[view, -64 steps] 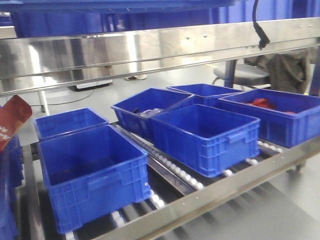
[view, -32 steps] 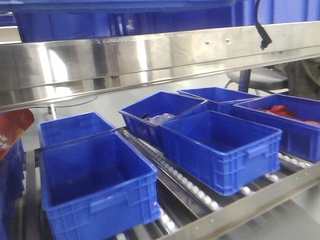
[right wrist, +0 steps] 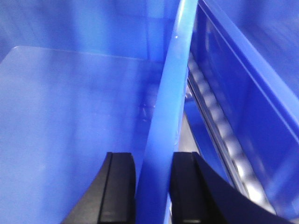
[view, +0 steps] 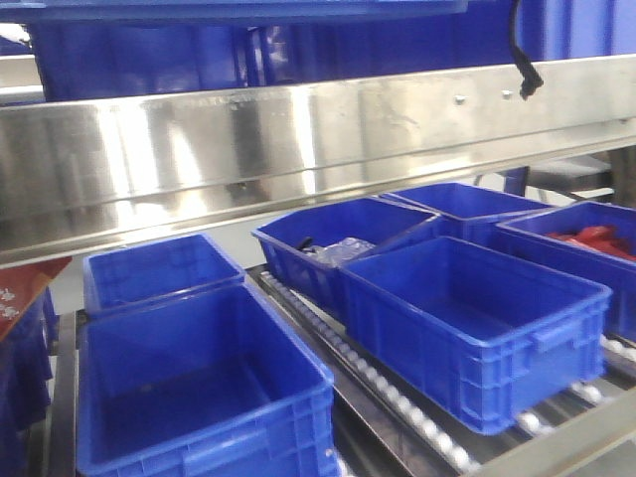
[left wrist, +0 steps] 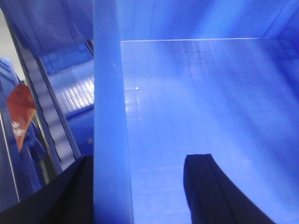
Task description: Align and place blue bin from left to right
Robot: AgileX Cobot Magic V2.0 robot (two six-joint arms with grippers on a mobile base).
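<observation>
White glare streaks across the steel rail point(view: 318, 139) in the front view, while below the rail the light is softer and even, with slightly smeared edges and oversaturated blue. Both wrist views are heavily blurred: the wall of the blue bin point(left wrist: 110, 116) looms close and out of focus, its floor washed pale and hazy.

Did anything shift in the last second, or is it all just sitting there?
The whole front view shifted: the steel rail sank lower and every crate slid right and grew, so the camera seems to have moved closer. The blue bin at front left now fills the lower corner. The crates' arrangement among themselves looks unchanged.
</observation>
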